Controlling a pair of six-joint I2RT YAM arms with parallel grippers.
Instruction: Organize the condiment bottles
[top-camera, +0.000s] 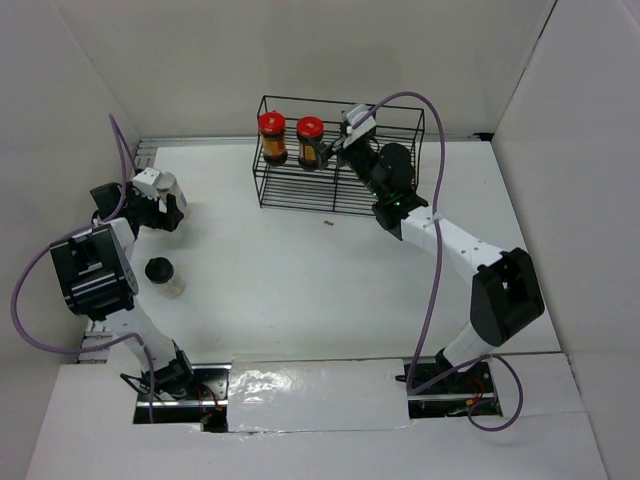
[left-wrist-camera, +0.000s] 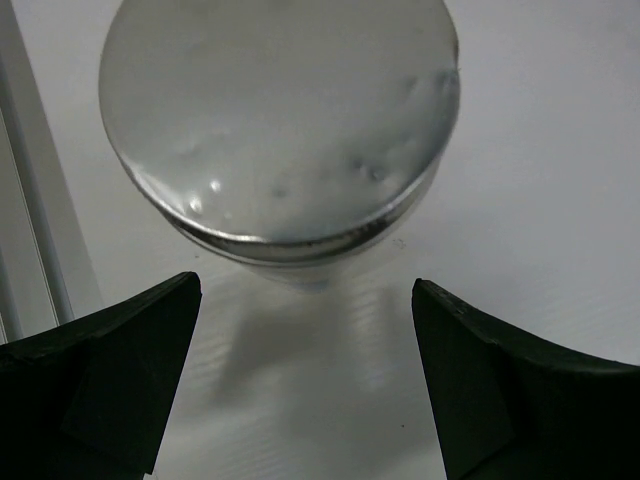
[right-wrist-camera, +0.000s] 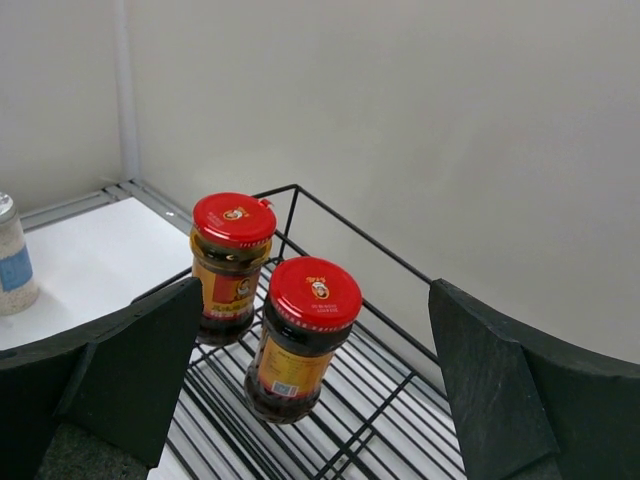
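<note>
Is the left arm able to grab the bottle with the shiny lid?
Probably yes. The left gripper is open, the bottle with the shiny lid is right in front of the gap between its fingers, and nothing is in the way.

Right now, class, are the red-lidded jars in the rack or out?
In. Both jars stand upright, side by side, on the rack's wire floor.

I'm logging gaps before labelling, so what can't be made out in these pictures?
White bottle: right wrist view, cut off by the left edge.
Silver lid: left wrist view, blurred, hiding the bottle beneath.
Black-capped bottle: top view, too small for any label detail.
Red-lidded jars: label print too small, top and right wrist views.
</note>
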